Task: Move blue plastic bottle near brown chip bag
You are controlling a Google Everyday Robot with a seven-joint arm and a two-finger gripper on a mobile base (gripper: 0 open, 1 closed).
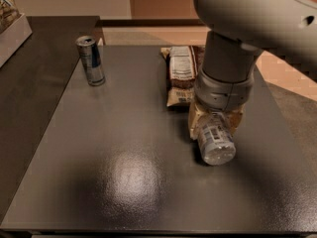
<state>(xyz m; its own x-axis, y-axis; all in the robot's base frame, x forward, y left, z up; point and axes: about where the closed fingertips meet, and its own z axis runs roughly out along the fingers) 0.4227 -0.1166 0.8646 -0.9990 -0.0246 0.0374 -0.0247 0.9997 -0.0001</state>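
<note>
The blue plastic bottle (214, 142) lies with its clear base toward the camera and its blue-and-white label showing. My gripper (215, 119) comes straight down from the grey arm and is shut on the bottle, its tan fingers (196, 122) on either side. The brown chip bag (181, 75) lies flat on the dark table (124, 172), just behind and left of the gripper, its white nutrition panel facing up. The arm hides the bag's right part. The bottle's cap is hidden under the gripper.
A slim blue-silver can (90, 60) stands upright at the table's back left. A white tray (12, 31) with snack packets sits on the neighbouring dark surface at far left. The table's right edge borders tan floor.
</note>
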